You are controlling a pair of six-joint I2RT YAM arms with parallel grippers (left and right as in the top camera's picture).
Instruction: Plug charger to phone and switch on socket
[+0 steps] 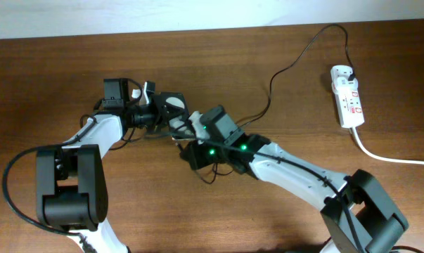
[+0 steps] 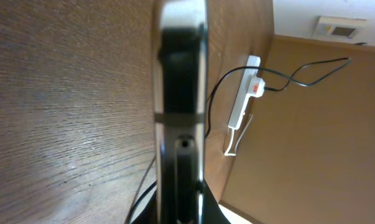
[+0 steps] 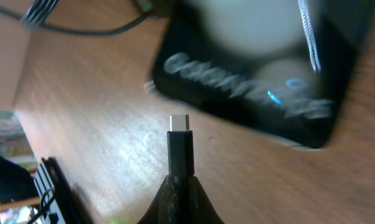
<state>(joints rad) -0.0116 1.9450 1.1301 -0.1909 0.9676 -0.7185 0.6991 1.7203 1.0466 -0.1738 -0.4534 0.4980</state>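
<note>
Both arms meet left of centre. Left gripper [image 1: 154,111] apparently grips phone [image 1: 174,105]; right gripper [image 1: 184,131] just beside phone. Black cable [image 1: 270,91] runs from there to white power strip [image 1: 347,98], well apart, at right.

Brown wood-grain table [image 1: 380,63] (glossy sheen), pale wall [image 1: 127,14] behind

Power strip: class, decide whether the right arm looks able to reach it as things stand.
Probably yes: nothing blocks the way to the power strip, but the right gripper is shut on the charger plug.
</note>
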